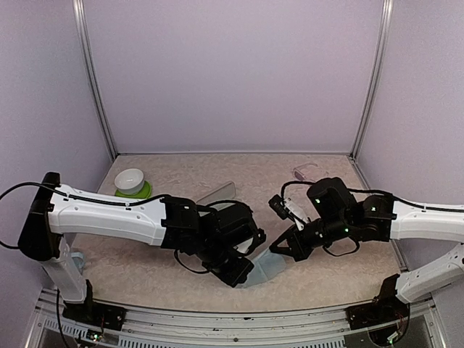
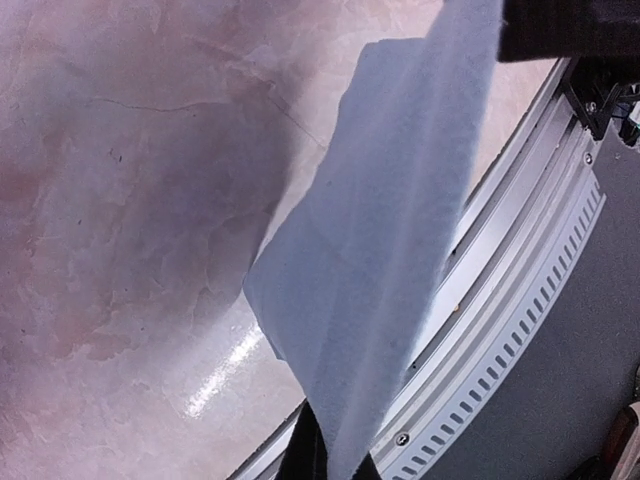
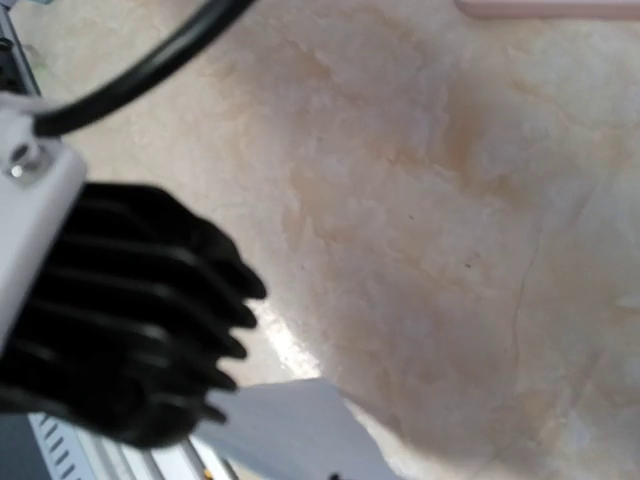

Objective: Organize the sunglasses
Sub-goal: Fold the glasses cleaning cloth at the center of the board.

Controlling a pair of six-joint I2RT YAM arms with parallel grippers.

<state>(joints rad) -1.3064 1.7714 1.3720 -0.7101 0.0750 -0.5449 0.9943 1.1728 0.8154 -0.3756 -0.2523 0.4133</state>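
One pale clear-framed pair of sunglasses lies at the back right of the table, far from both grippers. No other pair shows. A light-blue cloth is stretched between the two grippers near the front middle. My left gripper is shut on its lower end, and in the left wrist view the cloth rises from those jaws toward the top right. My right gripper is shut on the cloth's upper corner. The right wrist view catches only a piece of cloth at the bottom edge.
A grey oblong case lies behind the left arm. A white bowl on a green base stands at the back left. A pink case's edge shows at the top of the right wrist view. The table's metal front rail runs just beneath the cloth.
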